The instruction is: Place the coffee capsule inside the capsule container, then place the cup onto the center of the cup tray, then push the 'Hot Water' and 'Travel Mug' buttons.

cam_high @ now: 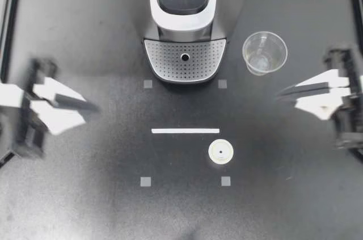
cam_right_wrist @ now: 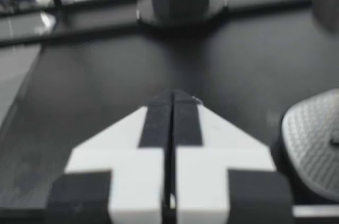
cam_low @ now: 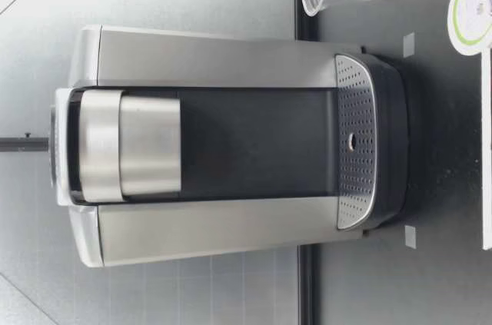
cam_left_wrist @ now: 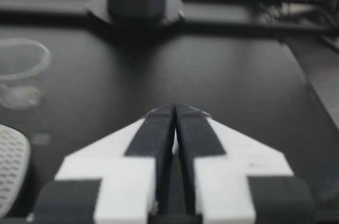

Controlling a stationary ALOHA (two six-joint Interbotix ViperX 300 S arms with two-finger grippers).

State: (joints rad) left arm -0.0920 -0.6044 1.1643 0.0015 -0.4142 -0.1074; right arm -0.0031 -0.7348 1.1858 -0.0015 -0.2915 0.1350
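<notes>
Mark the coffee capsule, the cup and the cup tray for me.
coffee capsule (cam_high: 220, 152), top view, middle of its white lid.
cup (cam_high: 264, 54), top view, inside of the clear cup, seen through its open mouth.
cup tray (cam_high: 167, 58), top view, bare perforated grille beside the centre hole.

My left gripper (cam_high: 92, 105) and my right gripper (cam_high: 280, 93) are twins: white wedge-shaped fingers (cam_left_wrist: 119, 158) faced with black pads (cam_left_wrist: 157, 134) on their inner sides, each pair carried on a boxy black frame (cam_high: 27, 138).
</notes>
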